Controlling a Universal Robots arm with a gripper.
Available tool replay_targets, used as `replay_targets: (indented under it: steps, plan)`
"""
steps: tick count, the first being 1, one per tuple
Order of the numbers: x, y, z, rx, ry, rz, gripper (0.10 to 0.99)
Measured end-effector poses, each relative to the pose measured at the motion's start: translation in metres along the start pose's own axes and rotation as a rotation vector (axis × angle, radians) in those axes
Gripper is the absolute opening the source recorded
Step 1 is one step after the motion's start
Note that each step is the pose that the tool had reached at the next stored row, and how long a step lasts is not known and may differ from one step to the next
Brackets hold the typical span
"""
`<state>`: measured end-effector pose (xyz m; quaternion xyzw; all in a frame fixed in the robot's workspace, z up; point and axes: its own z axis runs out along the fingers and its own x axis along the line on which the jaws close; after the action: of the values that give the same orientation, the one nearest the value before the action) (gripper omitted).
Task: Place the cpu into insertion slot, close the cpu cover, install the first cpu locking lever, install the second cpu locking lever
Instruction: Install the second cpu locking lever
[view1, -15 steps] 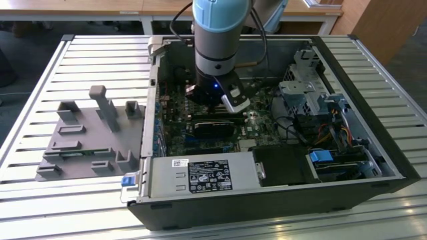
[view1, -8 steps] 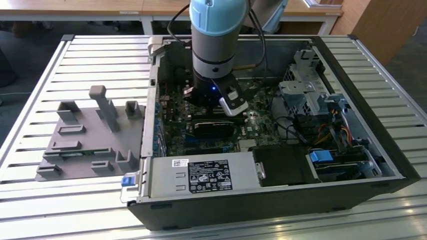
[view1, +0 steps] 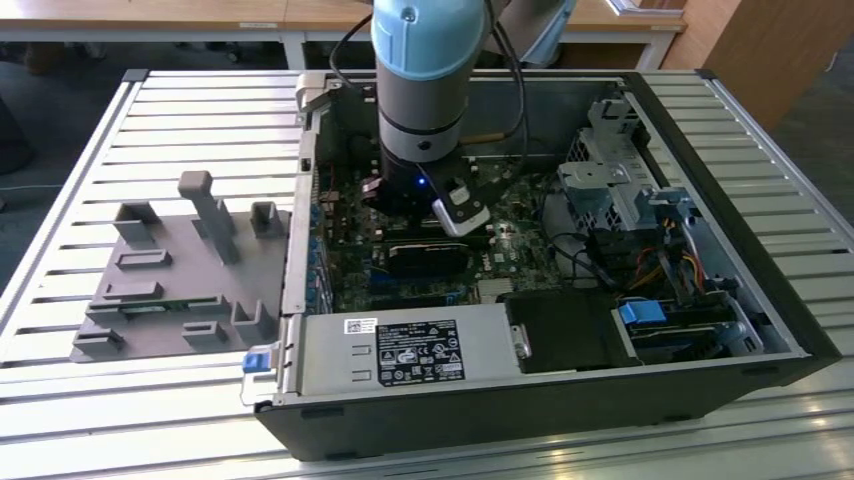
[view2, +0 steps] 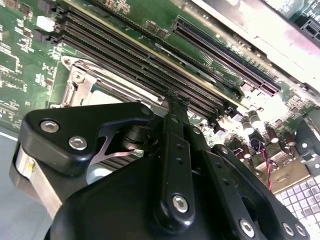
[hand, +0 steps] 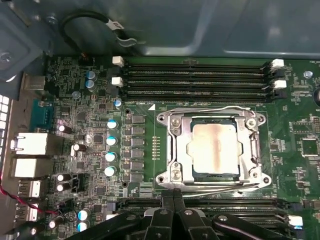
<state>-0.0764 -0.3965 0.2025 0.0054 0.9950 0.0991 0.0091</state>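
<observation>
Two steps appear done: the cpu (hand: 214, 146) is seated in the insertion slot (hand: 176, 150) and the cpu cover (hand: 252, 150) is lowered. The gripper (hand: 173, 196), jaws pressed together, is held at a locking lever (hand: 210, 189).

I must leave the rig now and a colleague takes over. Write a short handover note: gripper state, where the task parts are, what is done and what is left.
Gripper: fingers together, holding nothing visible, positioned at the edge of the socket, next to a locking lever.
CPU: seated in the insertion slot, silver top showing, in the first wrist view.
CPU cover: lies closed over the CPU, framing it.
Done: CPU placed, cover down.
Left: the levers. A wire lever runs along each of two opposite sides of the cover; I cannot tell whether either is latched. Check both.
The arm stands inside the open computer case in the exterior view.
</observation>
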Motion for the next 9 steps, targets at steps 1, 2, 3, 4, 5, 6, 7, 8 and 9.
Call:
replay_targets:
  steps: [1,2,3,4,5,6,7,8,9]
  plan:
    - [0.0008,-0.0002,0.0009,0.000,0.0000,0.000,0.118]
    - [0.0015,-0.0004,0.0016,-0.001,0.0001,0.000,0.118]
    - [0.0022,-0.0005,0.0021,-0.001,0.0002,0.000,0.118]
    - [0.0026,-0.0005,0.0024,-0.002,0.0002,-0.001,0.118]
    - [0.0027,-0.0002,0.0027,-0.002,0.0002,-0.001,0.118]
    - [0.0029,0.0001,0.0031,-0.003,0.0002,-0.001,0.118]
    - [0.0030,0.0004,0.0034,-0.003,0.0002,-0.001,0.118]
    - [0.0031,0.0008,0.0038,-0.004,0.0002,-0.001,0.118]
    - [0.0032,0.0009,0.0040,-0.005,0.0004,-0.001,0.118]
